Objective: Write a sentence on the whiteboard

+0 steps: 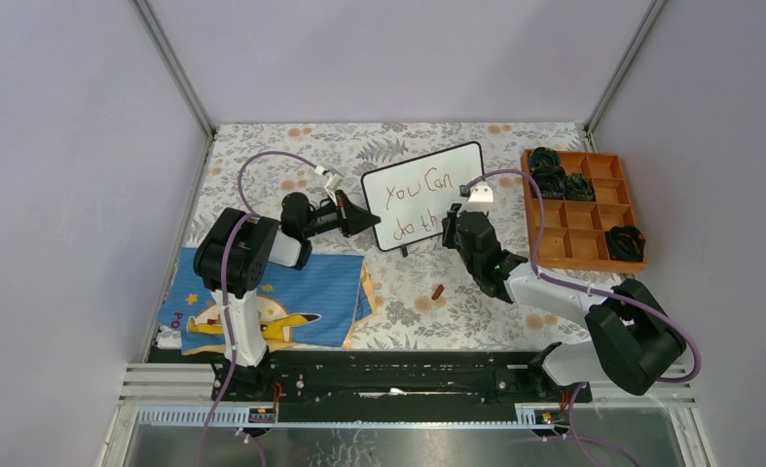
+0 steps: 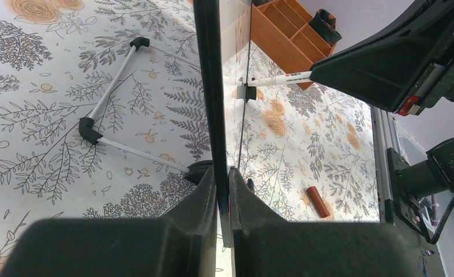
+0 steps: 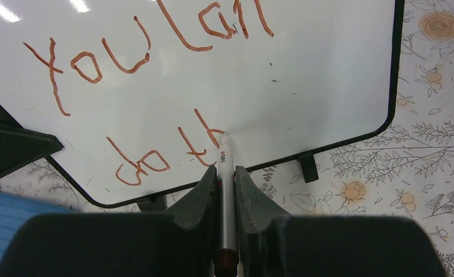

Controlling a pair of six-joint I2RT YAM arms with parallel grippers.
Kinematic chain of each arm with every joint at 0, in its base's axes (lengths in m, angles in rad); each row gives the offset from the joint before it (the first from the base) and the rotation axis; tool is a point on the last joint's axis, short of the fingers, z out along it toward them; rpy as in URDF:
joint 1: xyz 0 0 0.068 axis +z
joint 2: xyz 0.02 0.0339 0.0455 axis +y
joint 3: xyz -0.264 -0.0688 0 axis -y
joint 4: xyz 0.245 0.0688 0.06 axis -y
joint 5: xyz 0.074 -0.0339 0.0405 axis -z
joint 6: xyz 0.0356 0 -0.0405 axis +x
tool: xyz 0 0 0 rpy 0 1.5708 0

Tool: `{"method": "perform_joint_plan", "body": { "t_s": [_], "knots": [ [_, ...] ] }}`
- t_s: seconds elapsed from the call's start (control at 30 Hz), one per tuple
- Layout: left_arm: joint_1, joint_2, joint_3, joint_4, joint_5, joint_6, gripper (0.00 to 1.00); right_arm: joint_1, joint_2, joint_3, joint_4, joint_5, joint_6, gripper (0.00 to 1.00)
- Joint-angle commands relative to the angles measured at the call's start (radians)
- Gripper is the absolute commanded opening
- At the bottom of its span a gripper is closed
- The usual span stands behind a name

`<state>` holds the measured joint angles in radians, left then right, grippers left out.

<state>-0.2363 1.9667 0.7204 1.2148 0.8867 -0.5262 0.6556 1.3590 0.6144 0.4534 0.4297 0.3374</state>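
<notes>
Mid-writing here: the sentence [image 3: 133, 64] reads "You Can do th" so far on the whiteboard [image 1: 464, 163], propped upper-centre in the overhead view. Its edge is clamped by the left gripper [image 2: 221, 173]. A marker [image 3: 223, 153] is pinched in the right gripper [image 3: 225, 173], tip seemingly on the "h". "is" remains, so rightward strokes along the lower line are called for.

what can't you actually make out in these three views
- Top external: dark items in the orange tray, too small to identify.
- Left wrist: whiteboard seen edge-on, its writing face hidden; marker print too small.
- Right wrist: tops of "Can" in the sentence cut off by the upper edge.
</notes>
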Motion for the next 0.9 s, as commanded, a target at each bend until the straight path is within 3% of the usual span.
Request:
{"method": "perform_joint_plan", "body": {
  "t_s": [0.0,0.87],
  "knots": [
    [-0.025,0.021,-0.018,-0.136,-0.003,0.079,0.0,-0.011,0.004,0.027,0.002,0.036,-0.002,0.0],
    [-0.026,0.024,-0.016,-0.138,-0.002,0.08,0.0,-0.011,-0.016,-0.009,-0.046,0.014,0.011,0.0]
  ]
}}
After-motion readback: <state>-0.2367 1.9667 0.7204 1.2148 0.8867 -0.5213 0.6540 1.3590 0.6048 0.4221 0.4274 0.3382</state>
